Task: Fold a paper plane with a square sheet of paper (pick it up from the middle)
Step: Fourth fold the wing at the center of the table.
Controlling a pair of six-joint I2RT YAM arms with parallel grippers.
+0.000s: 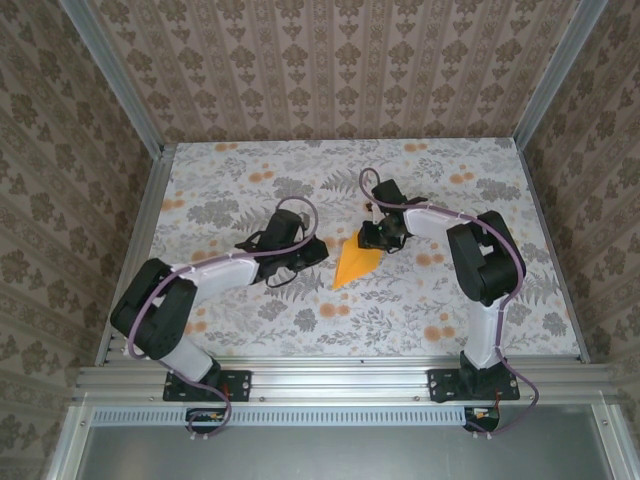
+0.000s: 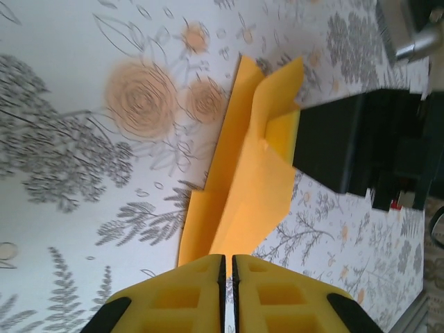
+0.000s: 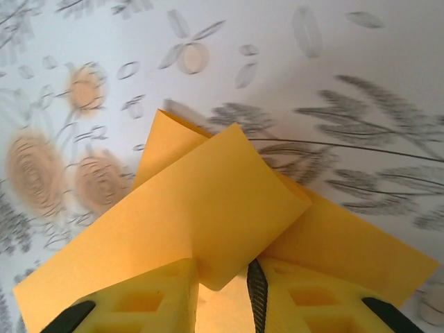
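The square sheet of paper (image 1: 352, 268), bright orange, lies mid-table folded into a pointed paper plane shape, tip toward the near edge. My left gripper (image 1: 320, 252) sits at its left side. In the left wrist view the fingertips of the left gripper (image 2: 229, 258) stand a thin slit apart at the near end of the paper (image 2: 243, 187), with tablecloth showing through the slit. My right gripper (image 1: 372, 240) is at the paper's far end. Its jaws (image 3: 225, 267) stand apart, and a raised flap of the paper (image 3: 194, 208) dips one corner between them.
The floral tablecloth (image 1: 250, 170) has free room behind and to both sides of the paper. Patterned walls close in the back and the sides. An aluminium rail (image 1: 330, 380) runs along the near edge. The right gripper's black body (image 2: 347, 146) shows beside the raised flap.
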